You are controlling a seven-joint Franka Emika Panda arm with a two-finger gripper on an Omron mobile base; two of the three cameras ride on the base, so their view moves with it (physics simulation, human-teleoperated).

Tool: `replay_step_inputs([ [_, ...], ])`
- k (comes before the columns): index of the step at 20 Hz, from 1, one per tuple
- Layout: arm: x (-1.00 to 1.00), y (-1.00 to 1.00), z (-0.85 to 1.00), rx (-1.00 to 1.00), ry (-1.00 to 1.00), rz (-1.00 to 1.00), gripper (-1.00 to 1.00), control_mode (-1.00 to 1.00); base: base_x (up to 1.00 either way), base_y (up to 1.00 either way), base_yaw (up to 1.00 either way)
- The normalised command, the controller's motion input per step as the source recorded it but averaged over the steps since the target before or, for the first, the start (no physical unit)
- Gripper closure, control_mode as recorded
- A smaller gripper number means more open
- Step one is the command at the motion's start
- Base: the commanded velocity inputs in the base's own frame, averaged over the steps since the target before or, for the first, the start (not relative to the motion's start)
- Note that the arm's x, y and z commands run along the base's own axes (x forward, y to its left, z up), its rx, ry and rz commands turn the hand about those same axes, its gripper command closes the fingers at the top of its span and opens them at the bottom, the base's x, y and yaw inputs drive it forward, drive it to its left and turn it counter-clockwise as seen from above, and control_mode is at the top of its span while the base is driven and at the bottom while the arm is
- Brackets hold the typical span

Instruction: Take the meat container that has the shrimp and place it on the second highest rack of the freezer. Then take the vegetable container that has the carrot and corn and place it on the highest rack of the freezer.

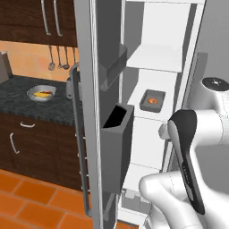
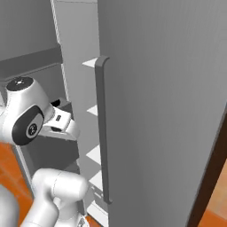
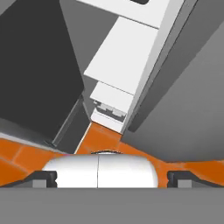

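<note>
Over on the desk (image 1: pixel 18 100) at 9 o'clock sits the vegetable dish (image 1: pixel 41 93), well apart from the open, empty gripper (image 3: pixel 111 177); meat container (image 1: pixel 152 99) already shelved.

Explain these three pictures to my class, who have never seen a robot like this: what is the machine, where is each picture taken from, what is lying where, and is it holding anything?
This is a simulated kitchen. The machine is a white robot arm on a base that can drive. Two pictures come from cameras on the base, behind the arm to its left and right. The third comes from a camera on the hand, looking along the gripper, whose dark tips stand wide apart with nothing between them.

The freezer stands open. On one of its white shelves sits the meat container, a small grey tray holding an orange shrimp. A pale dish with orange and yellow food rests on the dark counter.
</note>
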Motion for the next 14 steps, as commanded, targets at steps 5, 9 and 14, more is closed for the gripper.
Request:
replay_step_inputs([
  [5, 0.0, 0.0, 0.0, 0.0, 0.0, 0.0, -1.0, 1.0, -0.92, -0.22, 0.6],
  [9, 0.0, 0.0, 0.0, 0.0, 0.0, 0.0, -1.0, 1.0, -0.34, 0.14, 1.0],
  [14, 0.0, 0.0, 0.0, 0.0, 0.0, 0.0, -1.0, 1.0, -0.29, 0.25, 1.0],
])
